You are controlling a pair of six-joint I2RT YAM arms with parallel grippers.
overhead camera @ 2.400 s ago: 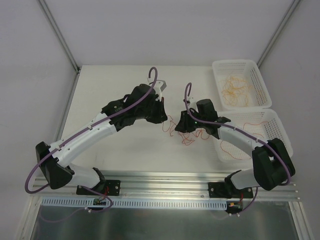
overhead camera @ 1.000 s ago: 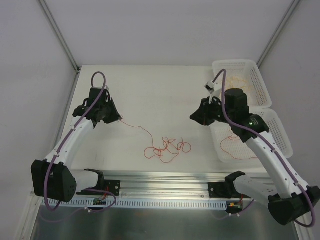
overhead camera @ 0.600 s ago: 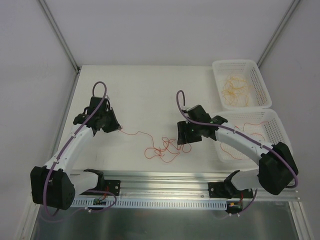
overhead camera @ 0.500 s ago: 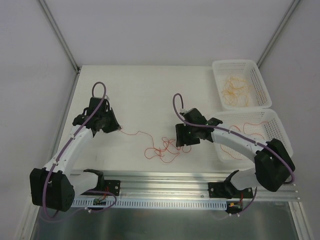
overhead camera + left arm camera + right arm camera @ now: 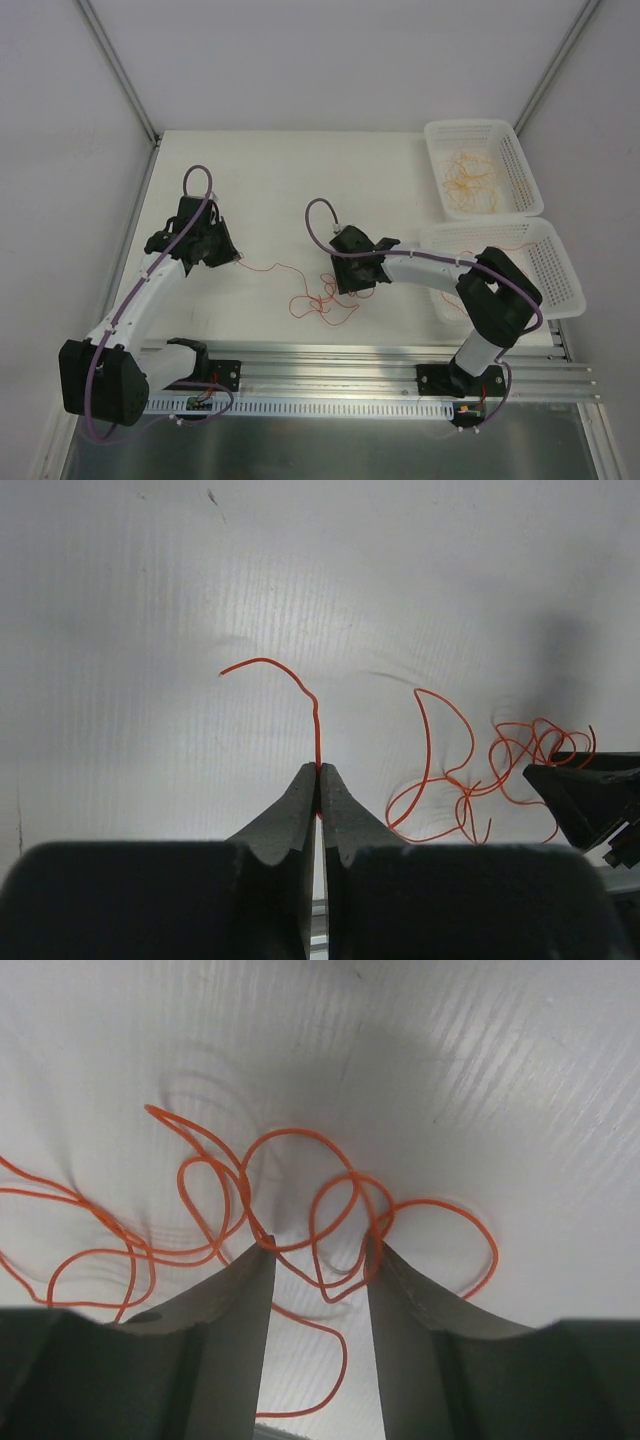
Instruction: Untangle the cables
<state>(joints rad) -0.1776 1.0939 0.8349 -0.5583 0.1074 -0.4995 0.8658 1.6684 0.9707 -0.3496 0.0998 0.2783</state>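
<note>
Left-right red cable [image 5: 262, 268]; tangle [image 5: 325, 300] at right end

A loose tangle of thin red-orange cables [image 5: 322, 303] lay flat on the bench [image 5: 280, 180], near the middle of its near edge, the curls looped over one another. One strand [image 5: 318, 725] ran out toward the left edge, wavy but drawn out, nipped near its free end between the closed fingers of the left gripper [image 5: 319, 770]. The right gripper [image 5: 318, 1250] stood over the tangle's right side, jaws apart, a few loops between them. Further red cables [image 5: 505, 247] lay by the right edge, and pale yellow-orange cables [image 5: 470, 178] curled in a heap at the far right corner
</note>
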